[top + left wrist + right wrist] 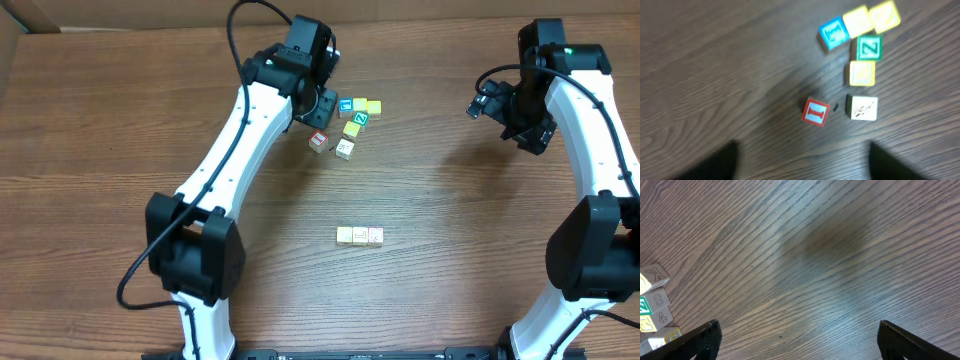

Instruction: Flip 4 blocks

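Small pale wooden alphabet cube with red-printed face (pixel 816 112): light, rigid, smooth, so likely skids or tips. Pinch two opposite flat sides. It sits on the brown wood-grain tabletop (pixel 715 60) near the green-printed Z cube (pixel 869 48), under the left pincer (pixel 802 152), which is spread and empty. Row of three pale wooden cubes (pixel 360 236) mid-tabletop. Right pincer (pixel 799 330) spread, empty.

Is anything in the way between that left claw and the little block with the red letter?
Nothing visible. The left gripper is open, and the red-lettered block lies just ahead of its fingers, with only tabletop showing between them. The nearest neighbour, a cream block, sits beside the red one but apart from it.
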### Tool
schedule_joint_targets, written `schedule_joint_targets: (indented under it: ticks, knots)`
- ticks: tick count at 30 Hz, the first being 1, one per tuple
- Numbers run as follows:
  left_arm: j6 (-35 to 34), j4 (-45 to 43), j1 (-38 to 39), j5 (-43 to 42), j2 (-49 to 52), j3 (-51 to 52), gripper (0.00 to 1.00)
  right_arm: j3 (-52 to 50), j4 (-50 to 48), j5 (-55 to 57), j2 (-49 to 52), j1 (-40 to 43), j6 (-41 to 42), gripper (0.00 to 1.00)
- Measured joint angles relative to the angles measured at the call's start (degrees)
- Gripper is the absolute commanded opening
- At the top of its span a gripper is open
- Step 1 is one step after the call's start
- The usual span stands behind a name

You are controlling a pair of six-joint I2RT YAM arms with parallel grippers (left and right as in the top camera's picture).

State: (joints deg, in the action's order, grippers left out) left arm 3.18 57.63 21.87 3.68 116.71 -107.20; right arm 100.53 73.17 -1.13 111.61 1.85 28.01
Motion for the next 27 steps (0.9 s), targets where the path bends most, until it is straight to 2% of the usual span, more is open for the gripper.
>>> schedule_joint_targets:
  ticks: [1, 2, 4, 5, 6, 10, 11, 12, 15, 18, 19, 20, 21, 22, 25, 27]
  knots:
    - [0.4, 0.2, 0.0, 0.0, 0.7, 0.0, 1.0, 0.0, 0.0, 0.0, 0.0, 0.0, 0.0, 1.0]
    - [0.7, 0.5, 0.0, 0.0, 1.6, 0.0, 0.93, 0.0, 0.0, 0.0, 0.0, 0.0, 0.0, 1.0]
    - [1.4, 1.6, 0.0, 0.0, 2.9, 0.0, 0.59, 0.0, 0.0, 0.0, 0.0, 0.0, 0.0, 1.0]
    - [1.6, 1.8, 0.0, 0.0, 3.2, 0.0, 0.47, 0.0, 0.0, 0.0, 0.0, 0.0, 0.0, 1.0]
    - [1.9, 2.1, 0.0, 0.0, 3.9, 0.0, 0.41, 0.0, 0.0, 0.0, 0.0, 0.0, 0.0, 1.0]
    - [2.2, 1.9, 0.0, 0.0, 5.2, 0.1, 0.41, 0.0, 0.0, 0.0, 0.0, 0.0, 0.0, 1.0]
    - [2.4, 1.9, 0.0, 0.0, 5.7, 0.1, 0.54, 0.0, 0.0, 0.0, 0.0, 0.0, 0.0, 1.0]
    - [2.6, 1.9, 0.0, -0.1, 6.3, 0.1, 0.76, 0.0, 0.0, 0.0, 0.0, 0.0, 0.0, 1.0]
    - [3.1, 1.9, 0.0, -0.8, 8.6, 0.1, 1.0, 0.0, 0.0, 0.0, 0.0, 0.0, 0.0, 1.0]
    - [4.2, 1.8, -0.1, -3.1, 10.9, 0.1, 1.0, 0.0, 0.0, 0.0, 0.0, 0.0, 0.0, 1.0]
    - [4.5, 1.6, -0.1, -3.8, 11.6, 0.3, 0.97, 0.0, 0.0, 0.0, 0.0, 0.0, 0.0, 1.0]
    - [4.6, 1.5, -0.1, -4.4, 12.0, 0.4, 0.7, 0.0, 0.0, 0.0, 0.0, 0.0, 0.0, 1.0]
    - [4.9, 1.4, -0.1, -4.8, 12.3, 0.5, 0.52, 0.0, 0.0, 0.0, 0.0, 0.0, 0.0, 1.0]
    - [5.0, 1.3, -0.1, -4.9, 12.3, 0.6, 0.45, 0.0, 0.0, 0.0, 0.0, 0.0, 0.0, 1.0]
    - [6.0, 0.8, -0.2, -4.8, 12.3, 0.6, 0.45, 0.0, 0.0, 0.0, 0.0, 0.0, 0.0, 1.0]
    - [6.1, 0.8, -0.3, -4.8, 12.3, 0.6, 0.49, 0.0, 0.0, 0.0, 0.0, 0.0, 0.0, 1.0]
